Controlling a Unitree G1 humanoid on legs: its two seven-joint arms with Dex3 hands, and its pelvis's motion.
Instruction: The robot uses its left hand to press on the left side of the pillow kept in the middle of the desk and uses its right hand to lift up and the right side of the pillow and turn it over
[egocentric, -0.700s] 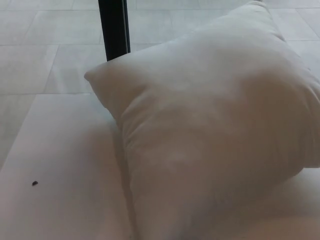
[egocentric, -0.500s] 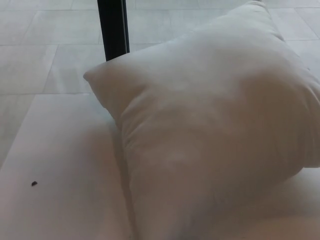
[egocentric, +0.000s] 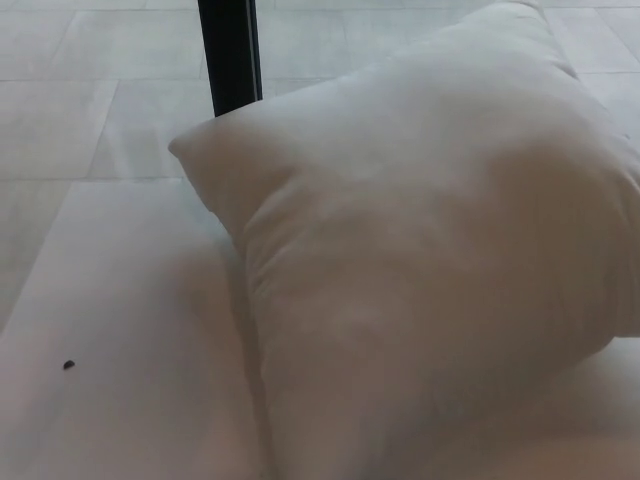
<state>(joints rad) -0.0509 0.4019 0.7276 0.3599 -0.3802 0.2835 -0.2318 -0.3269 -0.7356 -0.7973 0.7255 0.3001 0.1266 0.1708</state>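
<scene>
Neither of the robot's hands nor any arm shows in the head view, so their pose and finger state cannot be told. One white pillow (egocentric: 420, 260) fills the middle and right of the picture, lying on the pale desk (egocentric: 120, 300), one corner pointing left and another at the top edge; it seems tilted, though the close view makes this uncertain. One small dark speck (egocentric: 68, 365) lies on the desk well left of it. One black post (egocentric: 229, 52) stands behind.

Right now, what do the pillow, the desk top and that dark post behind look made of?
Pillow: white woven fabic over soft filling, judging by the creases and puffed corners. Desk top: smooth, matte, pale surface, possibly laminate; hard to tell. Dark post: black, slightly glossy, likely painted metal.
</scene>
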